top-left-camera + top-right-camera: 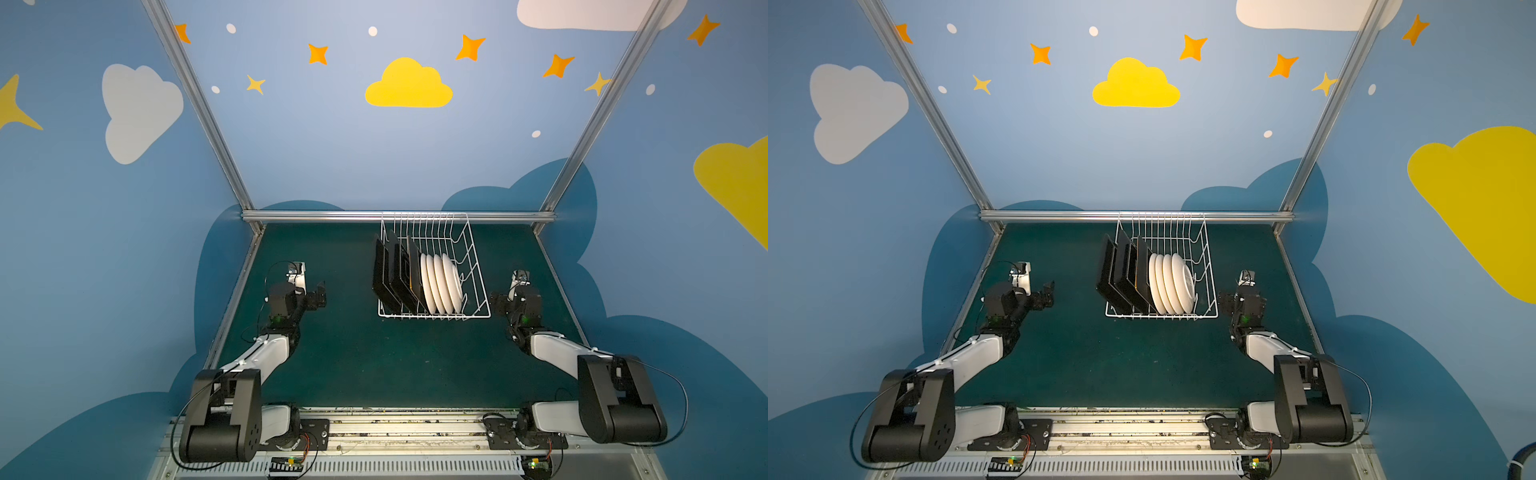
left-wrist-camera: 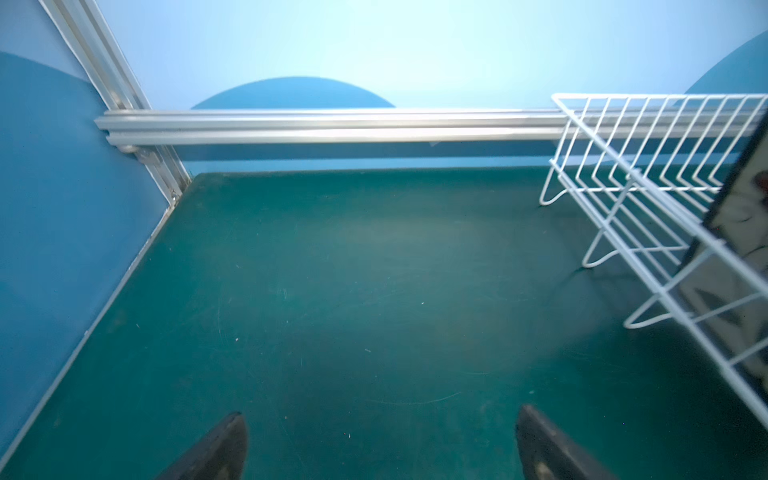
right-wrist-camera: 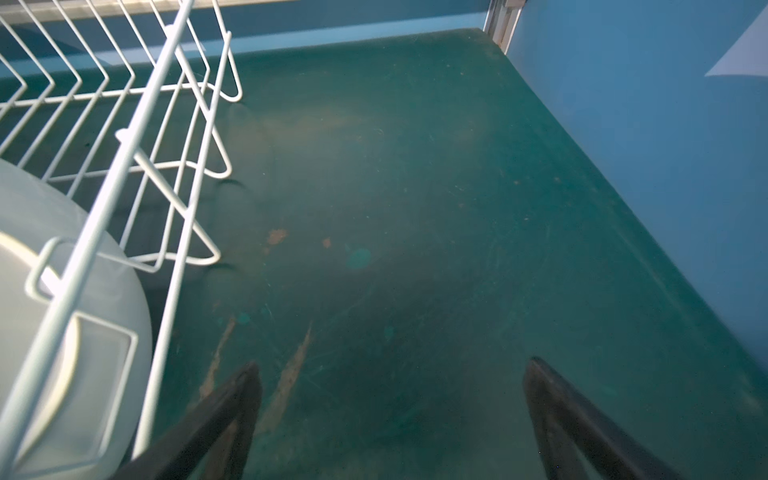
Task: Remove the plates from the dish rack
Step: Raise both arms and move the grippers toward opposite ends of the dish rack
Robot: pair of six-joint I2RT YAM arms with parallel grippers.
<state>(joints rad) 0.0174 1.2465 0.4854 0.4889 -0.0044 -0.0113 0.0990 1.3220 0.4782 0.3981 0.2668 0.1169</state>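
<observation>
Your two arms rest at either side of the green tabletop [image 1: 353,353], with the dish rack [image 1: 469,266] between them, right of centre and towards the far edge. Its far end is close to the aluminium rail [image 1: 399,216] that runs along the back. The left gripper [image 1: 318,297] hangs well apart from the rack's left side, its jaws spread wide and holding nothing; the left wrist view shows both black fingers [image 2: 224,449] over bare mat. The right gripper [image 1: 496,301] sits just beside the rack's near right corner, also spread wide and holding nothing, its fingers [image 3: 573,419] over scuffed mat beside the wire. Open tabletop stretches in front of the rack and to its left; on its right, a narrower strip runs to the side wall.

All the plates stand on edge in the rack. Three black-backed plates [image 1: 395,274] lean together on the left side. Four round white plates [image 1: 442,284] line up just to their right, nearest your right gripper.
</observation>
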